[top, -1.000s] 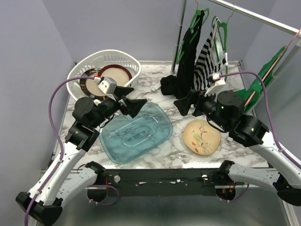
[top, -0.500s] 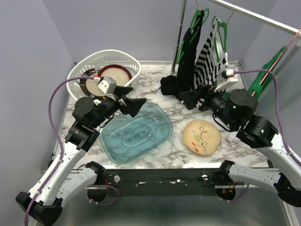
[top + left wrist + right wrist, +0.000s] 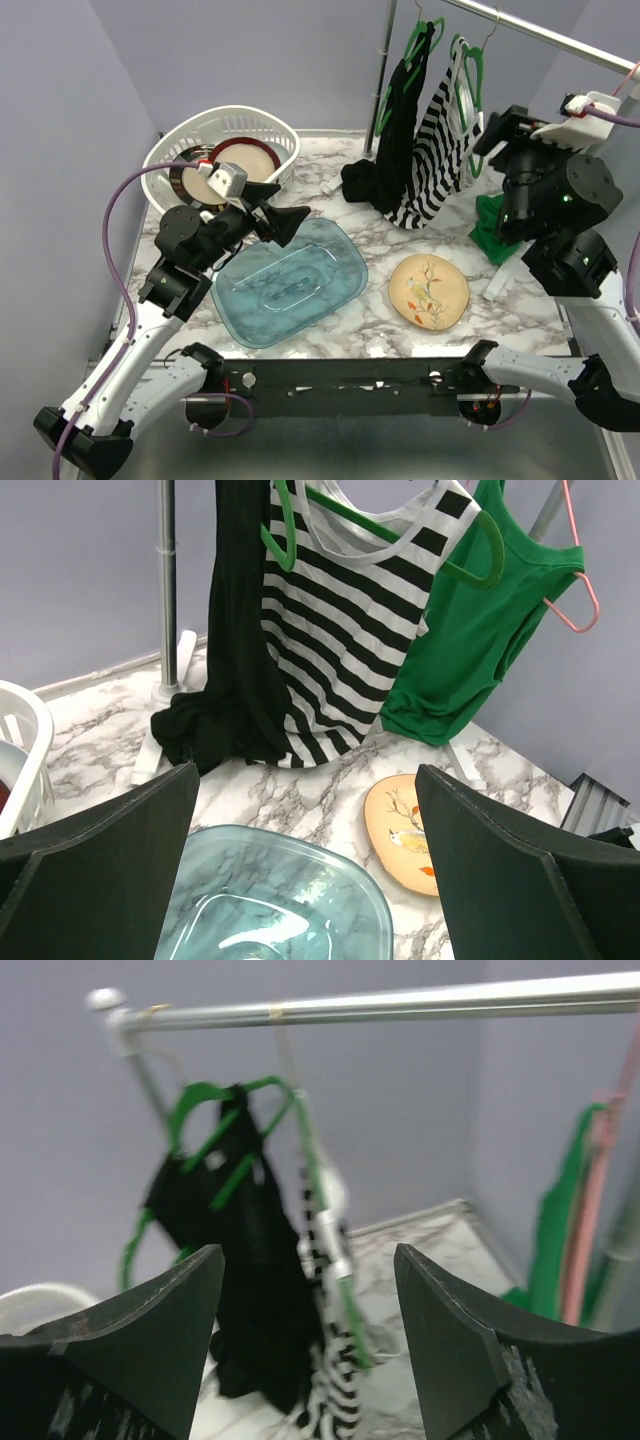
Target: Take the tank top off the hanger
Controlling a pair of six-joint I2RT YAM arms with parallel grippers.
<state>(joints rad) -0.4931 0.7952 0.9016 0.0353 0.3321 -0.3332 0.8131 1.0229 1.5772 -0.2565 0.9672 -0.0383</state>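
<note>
- Up at the upper right of the top view, the right gripper (image 3: 497, 128) is raised off the table to the height of the metal clothes rail (image 3: 540, 35), just beside the hangers.
- Its two black fingers stand spread with nothing between them. In its own wrist view they frame the hanging clothes from lower left and lower right.
- The black-and-white striped tank top (image 3: 437, 150) hangs on a green plastic hanger (image 3: 468, 62) from that rail. Its hem reaches down to the white marble table (image 3: 370, 325) at the upper centre.
- Just left of it, a long black garment (image 3: 395, 130) hangs on a second green hanger (image 3: 420, 40), its lower end bunched on the marble.
- A green tank top (image 3: 470, 630) hangs on a thin pink hanger (image 3: 578, 575) at the right of the left wrist view. In the top view the right arm covers most of it.
- Which top is the one meant I cannot tell. The right wrist view is blurred and seems aimed at the black and striped pair.
- The left gripper (image 3: 283, 218) hovers at centre left over the edge of a clear blue rectangular tray (image 3: 300, 290), its fingers wide apart and holding nothing.
- An oval cream plate painted with a bird (image 3: 428, 290) lies right of the tray, apart from it.
- A white plastic basket (image 3: 165, 150) sits at the upper left with round dishes inside.
</note>
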